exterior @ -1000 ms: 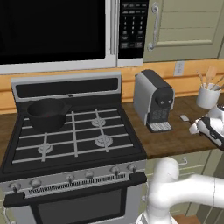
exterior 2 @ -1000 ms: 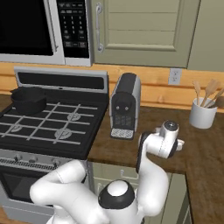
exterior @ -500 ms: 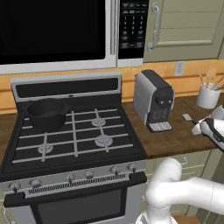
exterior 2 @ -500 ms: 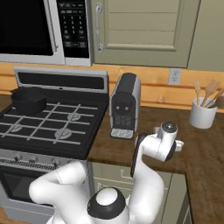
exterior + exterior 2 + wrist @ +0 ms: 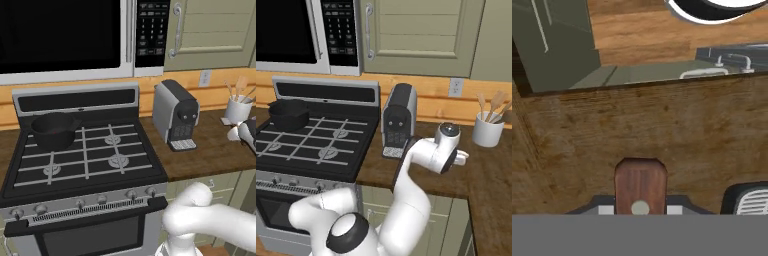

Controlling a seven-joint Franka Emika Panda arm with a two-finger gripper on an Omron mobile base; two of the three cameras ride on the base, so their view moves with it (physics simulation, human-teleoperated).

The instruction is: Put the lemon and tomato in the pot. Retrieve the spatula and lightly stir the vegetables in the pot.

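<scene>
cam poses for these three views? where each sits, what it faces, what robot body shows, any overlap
Left base view: behind the arm's left, looking down over the stove and pot; white arm at lower right.
Right base view: behind the arm's right, facing the coffee machine and utensil cup; arm from lower left.
Hand view: on the hand, facing the wooden counter; a brown wooden handle at the bottom.
Shared: both base views show stove, pot, coffee machine, cup.

The microwave (image 5: 65, 37) keypad (image 5: 150, 31) markings are too small to read.
</scene>
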